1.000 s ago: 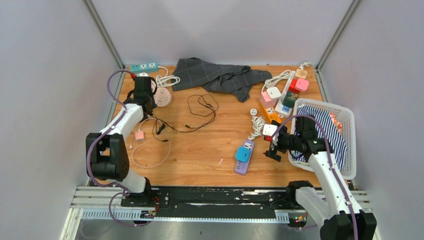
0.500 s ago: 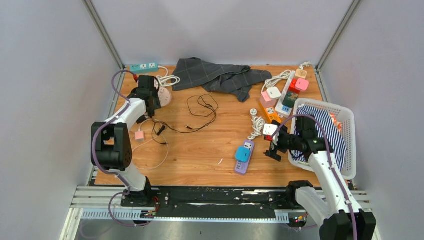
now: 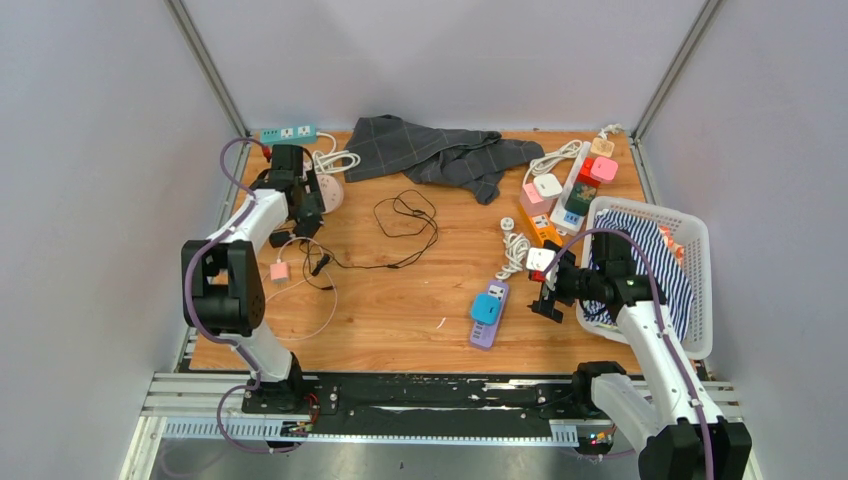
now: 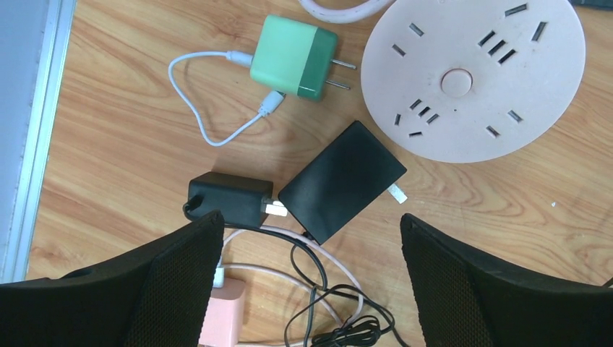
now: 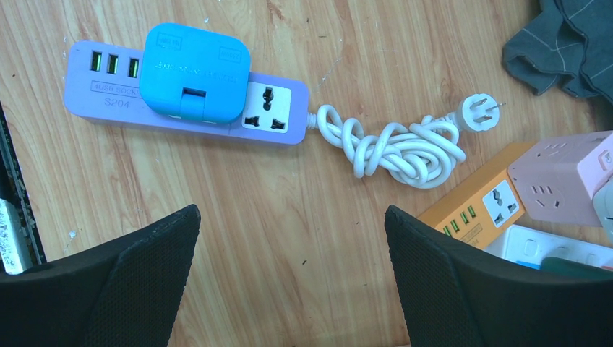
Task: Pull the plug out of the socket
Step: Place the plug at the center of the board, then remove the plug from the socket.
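A round pink socket (image 4: 473, 76) lies flat at the back left, also seen from above (image 3: 328, 193), with nothing plugged into it. Beside it on the wood lie a green charger (image 4: 296, 56), a flat black adapter (image 4: 343, 181) and a small black plug (image 4: 230, 199). My left gripper (image 4: 311, 224) hovers over these, open and empty (image 3: 300, 208). A blue plug (image 5: 195, 72) sits in a purple power strip (image 5: 271, 108), seen from above at centre right (image 3: 487, 318). My right gripper (image 5: 291, 213) is open over bare wood beside that strip (image 3: 546, 293).
A grey cloth (image 3: 430, 150) lies at the back. A white basket (image 3: 700, 290) with striped fabric stands at the right edge. Several power strips and cube sockets (image 3: 570, 190) cluster at the back right. Black cables (image 3: 405, 215), a pink charger (image 3: 279, 270) and a teal strip (image 3: 287, 132) are on the left.
My left gripper has opened wide and let go near the round socket, and the black cable on the table has shifted. The right arm has not moved.
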You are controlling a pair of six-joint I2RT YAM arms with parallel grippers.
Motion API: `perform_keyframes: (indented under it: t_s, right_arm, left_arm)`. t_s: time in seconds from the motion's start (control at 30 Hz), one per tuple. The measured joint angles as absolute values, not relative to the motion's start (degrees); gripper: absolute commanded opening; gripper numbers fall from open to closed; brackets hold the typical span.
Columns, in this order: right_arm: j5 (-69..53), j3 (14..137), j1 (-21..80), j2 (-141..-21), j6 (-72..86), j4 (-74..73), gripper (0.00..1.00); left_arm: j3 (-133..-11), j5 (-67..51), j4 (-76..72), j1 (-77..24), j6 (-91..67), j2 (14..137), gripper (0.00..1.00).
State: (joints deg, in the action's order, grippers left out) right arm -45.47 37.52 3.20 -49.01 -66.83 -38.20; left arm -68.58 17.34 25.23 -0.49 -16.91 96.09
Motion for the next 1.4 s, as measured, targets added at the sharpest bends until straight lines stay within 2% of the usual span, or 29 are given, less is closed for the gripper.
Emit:
perform_keyframes:
  t_s: [0.2, 0.33, 0.43, 0.57, 0.7, 0.9, 1.1, 1.4]
  right_arm:
    - [-45.54, 37.52, 3.16, -49.06, -67.09, -38.44, 0.99]
    - [-46.11, 37.52, 3.09, -49.28, -67.37, -38.98, 0.99]
    - [-46.33, 37.52, 3.01, -49.58, -67.68, -39.29, 0.99]
    - [-46.52, 37.52, 2.85, -49.74, -68.23, -39.88, 0.99]
    - [-46.57, 37.52, 2.83, -50.24, -68.60, -40.29, 0.99]
    - [-47.00, 37.52, 2.83, -51.42, -69.47, -40.75, 0.99]
    - [-48.01, 37.41, 2.83, -52.62, -70.89, -41.93, 0.99]
    - [-48.75, 37.28, 2.07, -53.30, -72.03, -42.94, 1.00]
  left_arm:
    - [-69.41, 16.27, 26.33, 0.34, -15.51, 94.85, 0.99]
    - [-69.38, 13.91, 26.02, 1.21, -14.74, 90.67, 1.00]
    - [-67.88, 12.01, 23.66, 1.30, -14.81, 84.97, 1.00]
    - [-59.77, 8.01, 16.01, 1.32, -16.19, 74.35, 1.00]
    - [-51.88, -0.43, 8.34, 1.32, -19.62, 68.03, 1.00]
    - [-50.13, -17.17, 3.16, 0.67, -25.39, 68.93, 1.00]
    - [-47.92, -22.68, 0.14, -8.97, -27.20, 67.57, 1.00]
    - [-43.40, -15.64, -3.99, -33.58, -21.47, 64.69, 1.00]
